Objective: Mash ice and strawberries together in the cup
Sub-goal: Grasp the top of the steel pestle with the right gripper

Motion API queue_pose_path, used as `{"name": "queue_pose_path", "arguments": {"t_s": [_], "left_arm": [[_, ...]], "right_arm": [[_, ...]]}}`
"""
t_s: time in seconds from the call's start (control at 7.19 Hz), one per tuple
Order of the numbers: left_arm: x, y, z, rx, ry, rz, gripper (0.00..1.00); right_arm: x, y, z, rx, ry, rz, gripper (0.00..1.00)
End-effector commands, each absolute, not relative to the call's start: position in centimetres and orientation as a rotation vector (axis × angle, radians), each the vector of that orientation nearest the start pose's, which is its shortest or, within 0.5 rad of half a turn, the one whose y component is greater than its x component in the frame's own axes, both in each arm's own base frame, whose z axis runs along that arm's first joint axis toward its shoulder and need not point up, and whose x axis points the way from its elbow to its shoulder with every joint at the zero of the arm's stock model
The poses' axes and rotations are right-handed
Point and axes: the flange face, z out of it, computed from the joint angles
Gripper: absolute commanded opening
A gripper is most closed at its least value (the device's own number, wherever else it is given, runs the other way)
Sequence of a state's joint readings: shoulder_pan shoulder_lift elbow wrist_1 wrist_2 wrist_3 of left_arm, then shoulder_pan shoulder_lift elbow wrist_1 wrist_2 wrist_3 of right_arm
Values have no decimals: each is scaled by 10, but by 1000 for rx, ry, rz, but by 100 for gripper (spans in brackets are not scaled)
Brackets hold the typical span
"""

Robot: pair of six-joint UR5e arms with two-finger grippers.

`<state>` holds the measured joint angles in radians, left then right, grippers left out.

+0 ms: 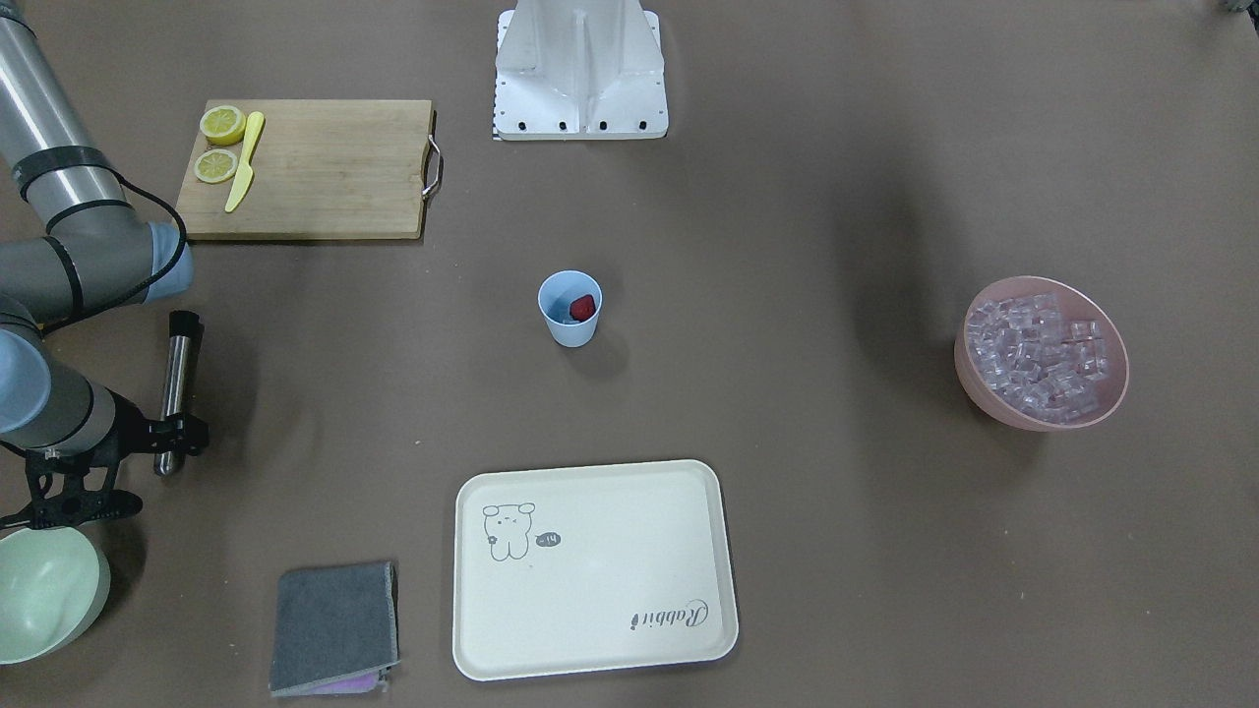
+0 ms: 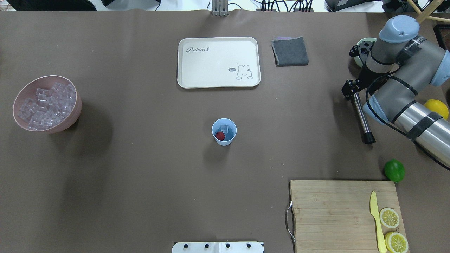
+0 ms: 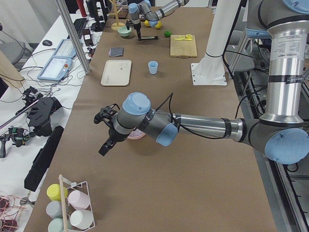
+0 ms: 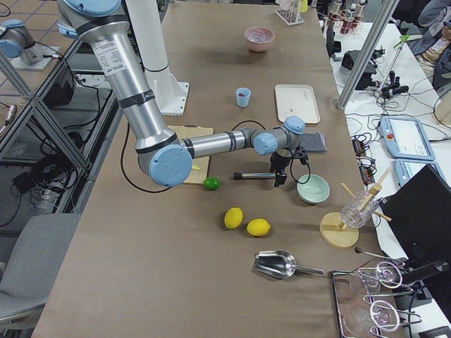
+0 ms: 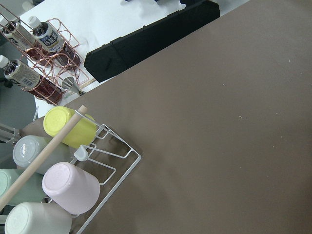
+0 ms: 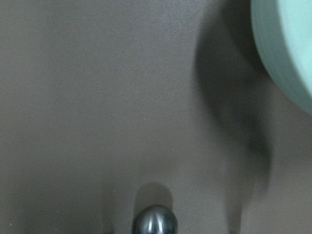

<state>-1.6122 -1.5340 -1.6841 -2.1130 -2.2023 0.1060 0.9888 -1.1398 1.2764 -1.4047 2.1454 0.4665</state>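
RIGHT ARM TAKES UP THE TOOL: My right gripper [image 1: 183, 433], at the left edge of the front-facing view, is still open around one end of a steel muddler [image 1: 175, 379], near the pale green bowl [image 1: 49, 590]. The cup [image 1: 569, 313] stands upright at frame centre with the strawberry [image 1: 583, 307] and a cube of ice [image 2: 224, 128] inside. More ice fills the pink bowl [image 1: 989, 398] at right. In the left-side view my left gripper [image 3: 104, 149] is spread open.
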Motion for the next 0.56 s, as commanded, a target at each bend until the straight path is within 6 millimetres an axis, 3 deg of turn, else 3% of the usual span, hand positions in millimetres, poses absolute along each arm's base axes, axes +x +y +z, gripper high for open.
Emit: {"name": "queue_pose_path", "arguments": {"t_s": [0.0, 0.14, 0.28, 0.42], "left_arm": [[-95, -497, 568, 643, 566, 256, 97], [-95, -497, 568, 641, 567, 256, 97], [-94, -497, 570, 638, 566, 256, 97], [-95, -497, 569, 641, 567, 256, 97]], "right_arm": [[-307, -621, 541, -24, -653, -193, 39], [-304, -623, 537, -20, -656, -190, 12], [-304, -623, 534, -18, -657, -190, 0], [-305, -623, 532, -12, -660, -193, 0]]}}
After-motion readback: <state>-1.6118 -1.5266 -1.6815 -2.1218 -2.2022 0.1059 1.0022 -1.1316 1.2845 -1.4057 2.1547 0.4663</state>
